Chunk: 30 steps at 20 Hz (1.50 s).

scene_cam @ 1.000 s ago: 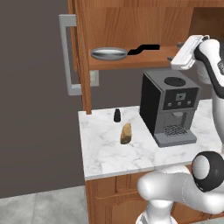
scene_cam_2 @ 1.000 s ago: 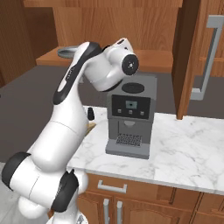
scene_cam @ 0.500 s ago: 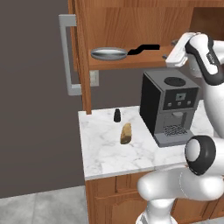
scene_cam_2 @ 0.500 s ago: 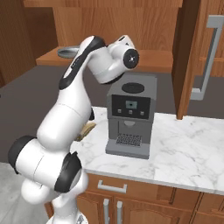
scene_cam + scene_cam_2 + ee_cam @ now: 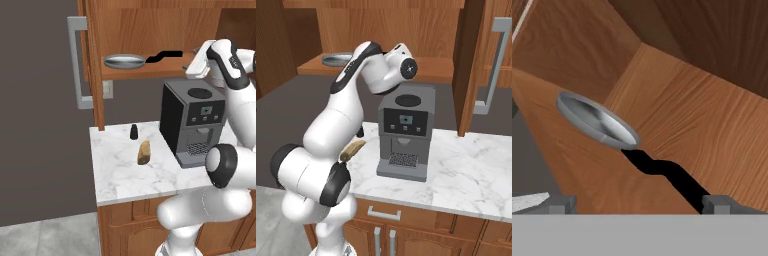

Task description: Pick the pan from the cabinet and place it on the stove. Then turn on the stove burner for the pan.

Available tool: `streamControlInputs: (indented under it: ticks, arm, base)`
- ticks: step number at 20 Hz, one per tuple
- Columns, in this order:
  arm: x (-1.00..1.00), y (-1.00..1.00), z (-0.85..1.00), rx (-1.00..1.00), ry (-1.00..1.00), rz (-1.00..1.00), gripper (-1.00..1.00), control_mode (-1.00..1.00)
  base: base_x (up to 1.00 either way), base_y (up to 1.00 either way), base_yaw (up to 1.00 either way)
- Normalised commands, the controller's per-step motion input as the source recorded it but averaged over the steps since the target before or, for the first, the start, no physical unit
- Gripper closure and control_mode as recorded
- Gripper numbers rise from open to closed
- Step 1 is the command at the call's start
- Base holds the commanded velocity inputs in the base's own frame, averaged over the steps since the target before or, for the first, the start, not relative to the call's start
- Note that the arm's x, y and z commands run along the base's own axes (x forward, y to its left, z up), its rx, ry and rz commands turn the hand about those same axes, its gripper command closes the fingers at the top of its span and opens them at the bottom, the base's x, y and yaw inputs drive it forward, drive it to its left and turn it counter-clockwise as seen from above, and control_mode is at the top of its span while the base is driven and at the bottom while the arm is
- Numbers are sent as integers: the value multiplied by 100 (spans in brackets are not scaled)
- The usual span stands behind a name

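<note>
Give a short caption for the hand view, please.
Open hand facing the steel pan on the cabinet shelf.

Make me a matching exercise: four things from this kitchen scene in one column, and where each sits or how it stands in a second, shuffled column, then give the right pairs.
Things:
1. pan
2. coffee machine
3. small dark bottle
4. gripper

Places or states:
A. open, facing the black handle
B. on the cabinet shelf
C. on the marble counter, near the back wall, left of the machine
D. on the counter under the shelf, beside the arm

Pairs: 1-B, 2-D, 3-C, 4-A
</note>
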Motion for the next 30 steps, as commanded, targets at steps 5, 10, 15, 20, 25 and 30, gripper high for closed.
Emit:
streamControlInputs:
  ticks: [5, 10, 15, 20, 25, 30]
  arm:
    - [48, 0, 0, -5, 0, 0, -100, -100]
    - [54, 0, 0, -7, 0, 0, -100, -100]
    - [50, -1, -2, -7, 0, 0, -100, -100]
    - [44, -6, -12, -7, 0, 0, -100, -100]
    - [36, -2, -14, -6, -3, 0, -100, -100]
    - [29, 0, -14, -6, -7, 0, -100, -100]
  base:
    - [0, 0, 0]
    - [0, 0, 0]
    - [0, 0, 0]
    - [0, 0, 0]
    - [0, 0, 0]
    - [0, 0, 0]
